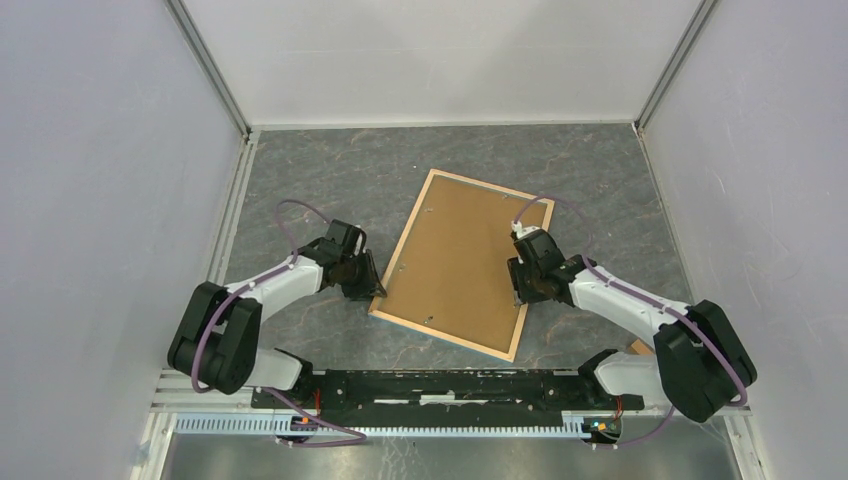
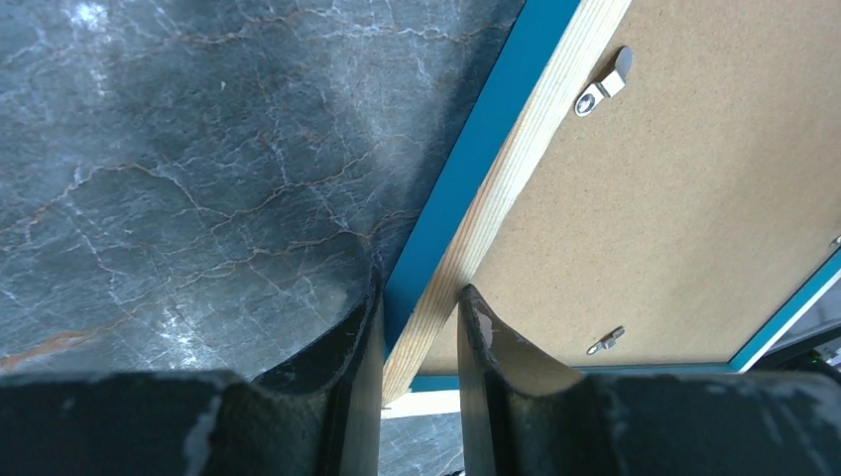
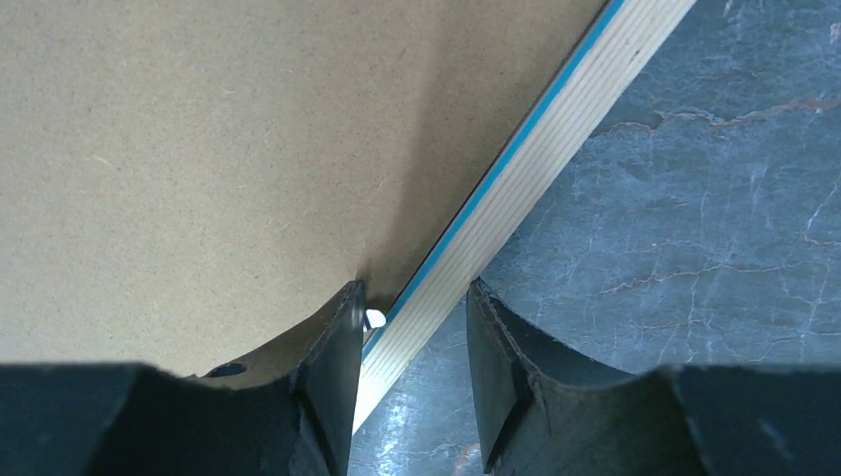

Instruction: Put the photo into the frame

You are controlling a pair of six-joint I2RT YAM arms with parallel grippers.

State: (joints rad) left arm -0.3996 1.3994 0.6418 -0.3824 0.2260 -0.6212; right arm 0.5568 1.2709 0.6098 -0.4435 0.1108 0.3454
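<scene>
The frame [image 1: 401, 242] lies back up and askew on the table [image 1: 330, 170], with the backing board [image 1: 462, 258] seated inside its wood rim. The left gripper [image 2: 421, 307] sits at the frame's left rim, near the near corner, its fingers clamped on that rim, one against the blue outer side and one on the inner edge. The right gripper [image 3: 412, 296] straddles the frame's right rim, fingers apart, with a small gap left on the board side.
</scene>
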